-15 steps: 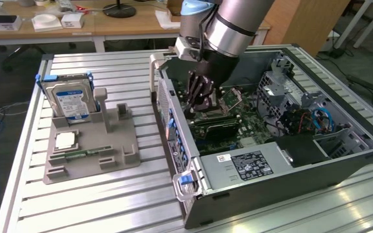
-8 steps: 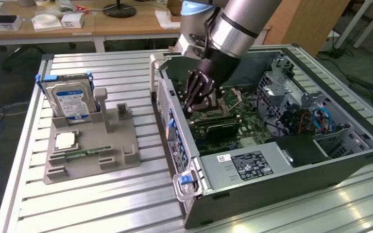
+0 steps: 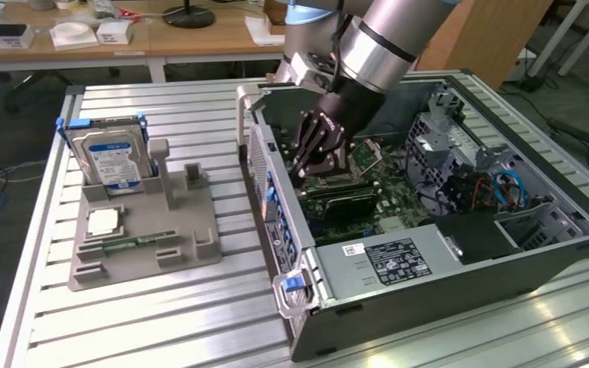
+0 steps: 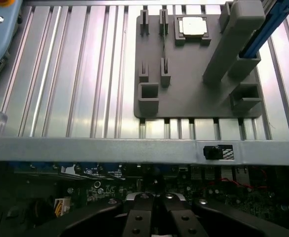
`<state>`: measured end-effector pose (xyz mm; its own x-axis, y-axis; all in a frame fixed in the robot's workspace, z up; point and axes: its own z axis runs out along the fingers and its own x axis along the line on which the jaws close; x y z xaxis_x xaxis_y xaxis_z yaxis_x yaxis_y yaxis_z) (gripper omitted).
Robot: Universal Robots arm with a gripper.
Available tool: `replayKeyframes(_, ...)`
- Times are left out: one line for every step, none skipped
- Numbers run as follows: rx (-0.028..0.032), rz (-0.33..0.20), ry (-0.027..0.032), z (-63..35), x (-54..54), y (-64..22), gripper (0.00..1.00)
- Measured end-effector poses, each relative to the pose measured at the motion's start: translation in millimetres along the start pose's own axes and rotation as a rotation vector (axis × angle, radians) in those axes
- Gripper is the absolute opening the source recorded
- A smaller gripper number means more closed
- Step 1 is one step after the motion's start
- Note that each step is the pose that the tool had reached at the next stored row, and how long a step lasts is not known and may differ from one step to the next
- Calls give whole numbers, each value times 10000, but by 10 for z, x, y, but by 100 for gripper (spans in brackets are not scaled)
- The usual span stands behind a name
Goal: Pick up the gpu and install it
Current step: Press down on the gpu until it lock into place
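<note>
One slatted aluminium table [image 3: 172,307] carries the whole set-up. Behind it, beyond the claw [image 3: 317,165], stands a wooden desk [image 3: 172,38] with small white boxes on it, and bare floor shows on either side.

To the claw's left in the exterior view, well apart from it, one grey tray [image 3: 202,245] lies flat on the slats. It holds one blue-labelled hard drive [image 3: 110,153] standing upright, one square chip [image 3: 103,222] and one green memory stick [image 3: 141,240] set on edge. The wrist view shows the same tray [image 4: 193,94] and chip [image 4: 192,25] past the case wall [image 4: 134,148].

One open computer case [image 3: 428,291] lies on its side, and the arm reaches down into it. The claw [image 4: 155,217] hangs low over the motherboard [image 3: 376,207].

Just beneath the claw lies the gpu [image 3: 343,201], a thin, flat, black card running along the board. It is dark against dark parts and its edges are hard to trace. Whether the claw is clamped on it, or merely close above it, cannot be told.

To the claw's right sit one labelled grey power unit [image 3: 397,261] and one loop of blue cable [image 3: 506,184].
</note>
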<state>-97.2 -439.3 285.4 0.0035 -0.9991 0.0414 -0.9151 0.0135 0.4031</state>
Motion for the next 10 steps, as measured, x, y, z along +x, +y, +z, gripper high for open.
replayKeyframes(-2,-1,1,6,3,-3,10)
replayKeyframes(-4,-1,1,10,7,-5,10)
replayKeyframes(-6,-1,2,14,10,-6,10)
replayKeyframes(-8,0,2,18,13,-8,10)
replayKeyframes(-11,1,4,22,15,-9,10)
replayKeyframes(-16,3,7,27,16,-12,10)
replayKeyframes(-20,4,12,32,17,-14,10)
replayKeyframes(-23,5,15,39,18,-16,10)
replayKeyframes(-25,4,20,46,17,-18,10)
replayKeyframes(-29,6,27,54,17,-18,10)
